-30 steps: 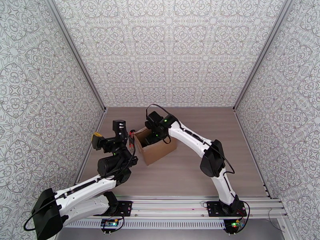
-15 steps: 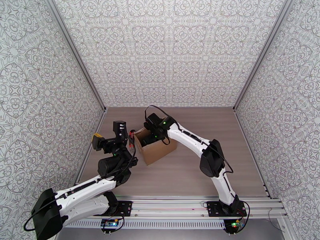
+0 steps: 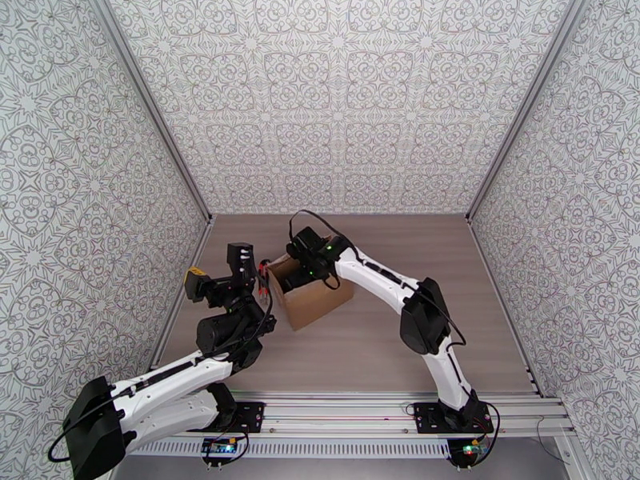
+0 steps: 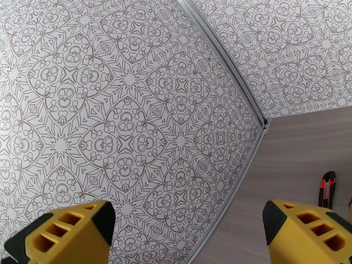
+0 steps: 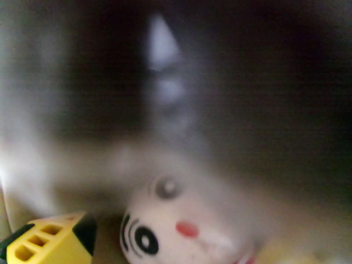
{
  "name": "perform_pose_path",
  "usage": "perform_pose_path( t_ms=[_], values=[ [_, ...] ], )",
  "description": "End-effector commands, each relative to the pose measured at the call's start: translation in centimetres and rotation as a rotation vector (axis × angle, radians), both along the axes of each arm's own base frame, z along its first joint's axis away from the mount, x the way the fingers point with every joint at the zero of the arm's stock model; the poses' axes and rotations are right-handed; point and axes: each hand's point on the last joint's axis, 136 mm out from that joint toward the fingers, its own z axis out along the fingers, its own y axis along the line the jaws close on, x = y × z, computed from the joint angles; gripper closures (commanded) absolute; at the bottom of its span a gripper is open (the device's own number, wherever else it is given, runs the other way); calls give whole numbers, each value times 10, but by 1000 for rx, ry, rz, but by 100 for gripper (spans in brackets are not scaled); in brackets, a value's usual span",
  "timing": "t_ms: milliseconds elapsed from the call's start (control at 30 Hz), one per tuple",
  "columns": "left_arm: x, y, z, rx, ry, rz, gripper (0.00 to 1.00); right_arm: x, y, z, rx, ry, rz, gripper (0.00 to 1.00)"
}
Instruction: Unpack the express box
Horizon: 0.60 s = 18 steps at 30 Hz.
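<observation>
Patterned white walls enclose a pale wood-grain tabletop (image 3: 376, 354), on which the express box (image 3: 314, 304), a small brown corrugated cardboard carton, is stood with its top open. The right gripper (image 3: 306, 275) is lowered into that opening, presumably so that the contents can be reached. In the right wrist view, one yellow finger (image 5: 48, 240) is seen just beside a round white plush doll face (image 5: 176, 232) with a black eye and red nose. A small gap is left between them, so the jaws are judged to be spread and nothing is gripped yet. The left gripper (image 4: 187, 236) is held wide apart and empty, turned toward the side wall, apparently kept clear of the box. A red-and-black utility knife (image 4: 327, 188) is laid on the tabletop to the right of that gripper, just beside the box, where it seems to be set aside because the cutting is done.
</observation>
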Motion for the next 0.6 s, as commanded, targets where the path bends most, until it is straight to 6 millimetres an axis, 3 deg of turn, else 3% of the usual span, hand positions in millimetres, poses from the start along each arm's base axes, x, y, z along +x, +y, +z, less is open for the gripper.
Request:
perform_pose_path(
  t_ms=[0, 200, 367, 467, 567],
  values=[
    [-8, 10, -15, -61, 50, 68, 5, -79, -80, -194, -475, 410, 2, 1],
    [-9, 12, -15, -65, 47, 76, 5, -101, -97, -220, -510, 466, 6, 7],
    [-8, 12, -15, -61, 50, 77, 5, -121, -107, -233, -509, 518, 21, 22],
    [-8, 12, -15, -62, 49, 78, 5, -122, -110, -234, -507, 508, 30, 35],
    [-9, 13, -15, -67, 45, 79, 6, -112, -103, -220, -469, 453, 35, 47]
  ],
)
